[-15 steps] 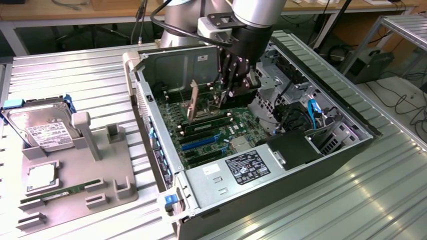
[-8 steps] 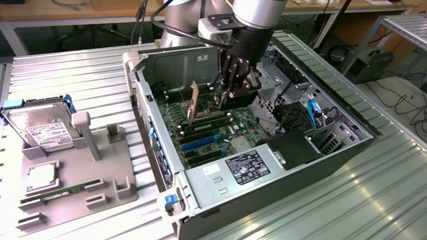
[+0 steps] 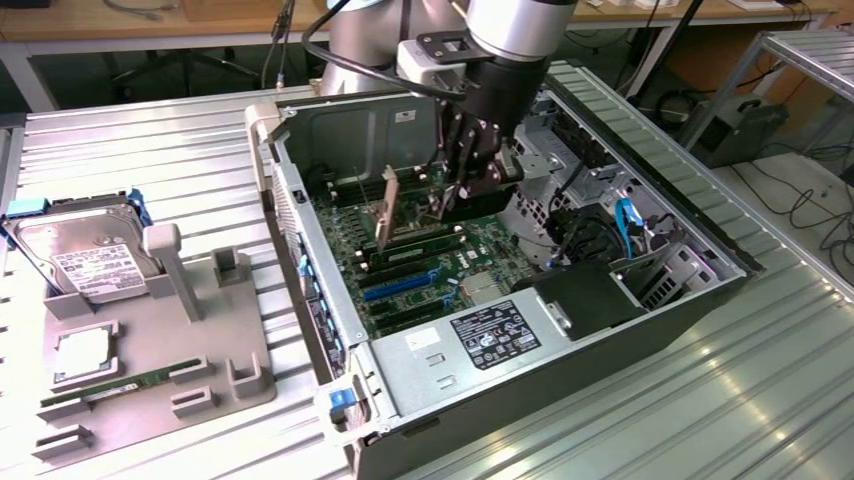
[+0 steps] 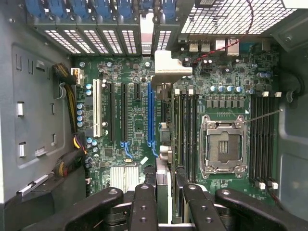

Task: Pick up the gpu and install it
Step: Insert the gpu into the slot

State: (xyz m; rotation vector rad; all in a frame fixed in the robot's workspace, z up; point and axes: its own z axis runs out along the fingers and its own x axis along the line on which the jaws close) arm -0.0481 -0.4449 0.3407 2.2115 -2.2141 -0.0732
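The gpu [image 3: 388, 207] is a thin card with its tan-brown face showing, held upright inside the open computer case [image 3: 400, 350] above the green motherboard [image 3: 400, 262]. My gripper [image 3: 462, 203] reaches down into the case and is shut on the gpu's edge. In the wrist view the gpu [image 4: 163, 180] is seen edge-on between the black fingers [image 4: 143, 204], and its silvery bracket [image 4: 168, 67] points at the rear slot covers. It lies alongside the long blue slot [image 4: 151, 115]. Whether it touches a slot I cannot tell.
A grey fixture [image 3: 200, 360] at the exterior view's left holds a silver hard drive [image 3: 78, 258], a chip [image 3: 83, 350] and a green RAM stick [image 3: 114, 388]. Inside the case are the CPU socket [image 4: 220, 144], a drive cage [image 3: 667, 270] and cables [image 4: 72, 144].
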